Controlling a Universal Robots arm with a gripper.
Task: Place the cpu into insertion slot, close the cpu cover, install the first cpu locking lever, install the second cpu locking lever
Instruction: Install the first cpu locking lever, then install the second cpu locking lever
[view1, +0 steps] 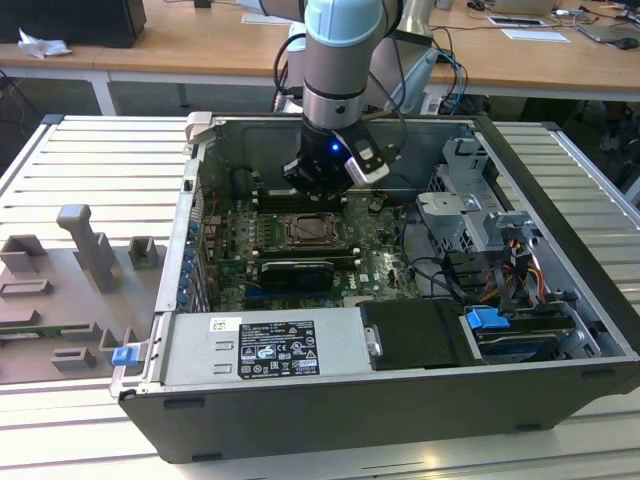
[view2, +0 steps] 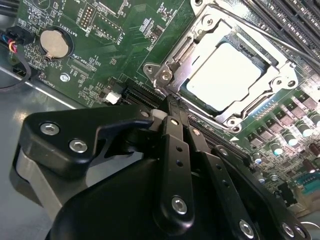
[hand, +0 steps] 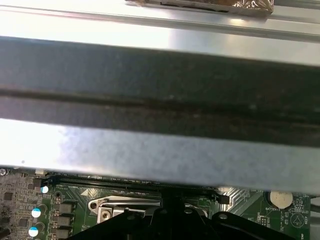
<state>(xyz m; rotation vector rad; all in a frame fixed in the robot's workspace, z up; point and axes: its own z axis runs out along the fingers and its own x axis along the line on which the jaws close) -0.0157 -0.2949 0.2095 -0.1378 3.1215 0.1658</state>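
The arm's hand (view2: 170, 107) is hanging low inside the open computer case (view1: 560, 300), its fingers (view2: 175, 145) pressed together and holding nothing, the tips sitting just beside the corner of the insertion slot (view2: 172, 60). In the second wrist view the cpu (view2: 225, 75) is lying flat in that slot, at about 1 o'clock from the fingertips, with the cpu cover (view2: 210, 27) lying closed around it. The green motherboard (view2: 95, 45) is spreading around the slot.
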